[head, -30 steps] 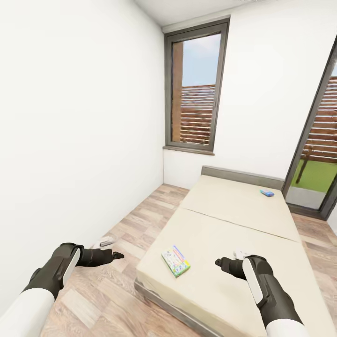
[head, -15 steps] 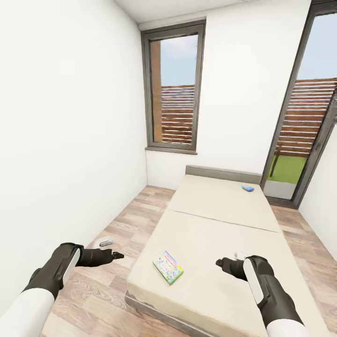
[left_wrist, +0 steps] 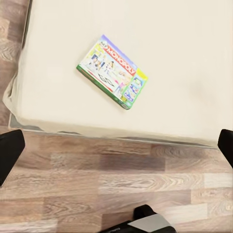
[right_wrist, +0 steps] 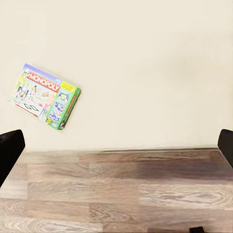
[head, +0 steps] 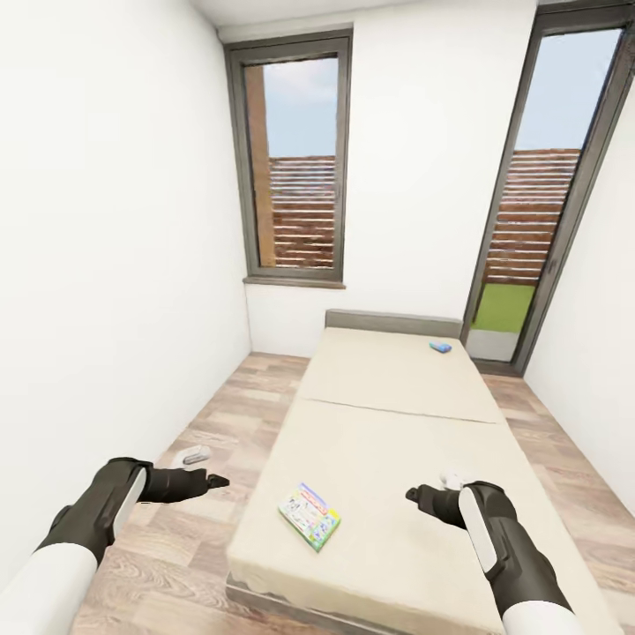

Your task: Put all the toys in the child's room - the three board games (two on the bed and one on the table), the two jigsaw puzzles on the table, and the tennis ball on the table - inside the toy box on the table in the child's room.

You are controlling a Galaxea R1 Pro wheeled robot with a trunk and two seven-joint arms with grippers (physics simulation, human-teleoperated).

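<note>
both jaws apart; small blue board game on bed too distant to read

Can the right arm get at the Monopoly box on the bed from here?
Probably yes. The Monopoly box lies flat near the bed's near corner, nothing on or beside it, and the open right gripper hangs over the mattress close by, nothing between.

Right wrist camera: a game box on the bed

A flat green-edged MONOPOLY board game box lay tilted on the plain cream mattress, toward nine o'clock. Wood plank flooring ran beneath the mattress edge. Two dark fingertips sat spread wide apart, at opposite sides.
</note>
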